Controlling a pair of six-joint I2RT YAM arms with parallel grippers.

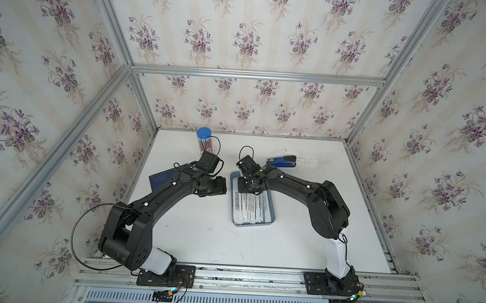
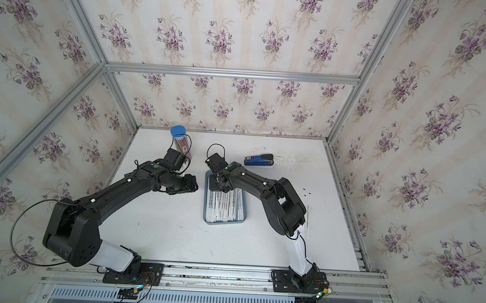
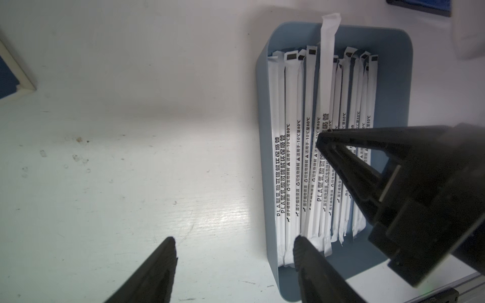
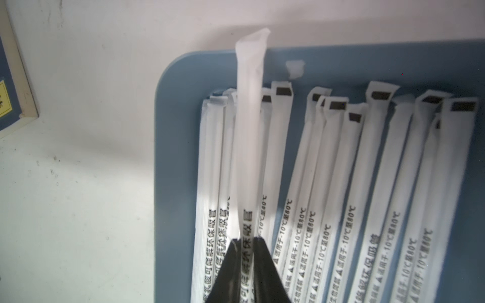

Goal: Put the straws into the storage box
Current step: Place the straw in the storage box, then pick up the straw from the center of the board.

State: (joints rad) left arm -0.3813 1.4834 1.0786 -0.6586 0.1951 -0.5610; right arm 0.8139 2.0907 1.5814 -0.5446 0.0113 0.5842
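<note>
Straw gripped tight in right pincer, above box directly beneath. Found other straws lying side by side in that box. Saw left pincer spread wide, empty, beside box over bench.

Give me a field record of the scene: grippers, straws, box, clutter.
right gripper: shut on a straw, over the box
straw: one end sticks past the box rim
left gripper: open, empty, beside the box
box contents: a dozen or so straws, lying lengthwise
clutter: pencil tube, stapler, notebook
</note>
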